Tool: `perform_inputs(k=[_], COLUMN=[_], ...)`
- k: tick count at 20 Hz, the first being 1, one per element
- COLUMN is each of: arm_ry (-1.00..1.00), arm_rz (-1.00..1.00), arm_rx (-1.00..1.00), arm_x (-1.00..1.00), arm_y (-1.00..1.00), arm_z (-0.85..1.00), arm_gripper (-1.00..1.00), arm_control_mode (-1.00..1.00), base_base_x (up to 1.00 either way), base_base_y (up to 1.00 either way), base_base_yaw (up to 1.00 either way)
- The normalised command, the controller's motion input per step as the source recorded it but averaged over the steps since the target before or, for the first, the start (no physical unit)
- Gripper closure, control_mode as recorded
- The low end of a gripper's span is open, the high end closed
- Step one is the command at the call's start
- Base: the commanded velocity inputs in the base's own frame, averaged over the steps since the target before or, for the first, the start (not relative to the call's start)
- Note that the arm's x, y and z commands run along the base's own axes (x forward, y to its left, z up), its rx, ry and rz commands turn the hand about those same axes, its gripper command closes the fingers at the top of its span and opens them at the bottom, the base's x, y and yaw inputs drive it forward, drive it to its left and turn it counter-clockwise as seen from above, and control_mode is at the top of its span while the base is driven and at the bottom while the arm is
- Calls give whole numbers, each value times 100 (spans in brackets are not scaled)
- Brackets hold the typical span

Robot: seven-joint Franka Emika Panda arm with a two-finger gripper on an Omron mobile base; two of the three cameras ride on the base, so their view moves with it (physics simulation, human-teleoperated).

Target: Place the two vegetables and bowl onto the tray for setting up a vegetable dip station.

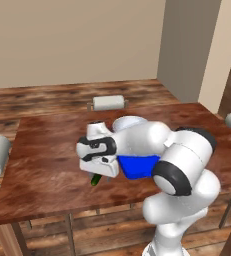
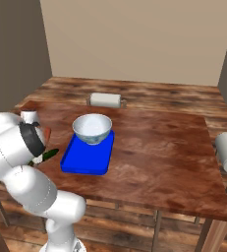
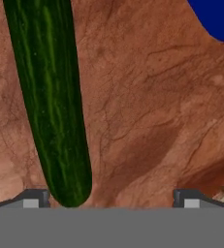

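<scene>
Gripper point(image 3: 111, 196) wide apart above cucumber point(image 3: 50, 97). Likely stiff, light, slick-skinned, prone to rolling; grasp across mid-length.

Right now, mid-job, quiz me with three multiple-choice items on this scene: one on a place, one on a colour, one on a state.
1. Where is the bowl?
A. on the tray
B. on the floor
C. on a chair

2. What colour is the vegetable lying close before the gripper?
A. orange
B. dark green
C. purple

3. How do the gripper's jaws stand?
A. shut on the cucumber
B. shut on nothing
C. open, holding nothing

Answers:
1. A: the right base view shows the bowl sitting at the far end of the blue tray.
2. B: the hand view shows a dark green striped cucumber on the wooden table.
3. C: the fingertips stand wide apart, with the cucumber's end by one of them, not clamped.
</scene>
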Motion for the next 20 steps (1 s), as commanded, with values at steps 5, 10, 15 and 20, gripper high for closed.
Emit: perform_inputs(k=[5,10,15,20], arm_ry=[0,2,7,0], arm_rz=[-3,-6,-6,-2], arm_rx=[-9,-10,-3,0], arm_x=[16,9,9,2], arm_y=[11,9,8,3], arm_z=[-17,-24,-24,-16], arm_gripper=[-100,-100,-100,-100], arm_control_mode=[-100,-100,-100,-100], base_base_x=[0,0,0,0], base_base_y=[0,0,0,0], base_base_yaw=[0,0,0,0])
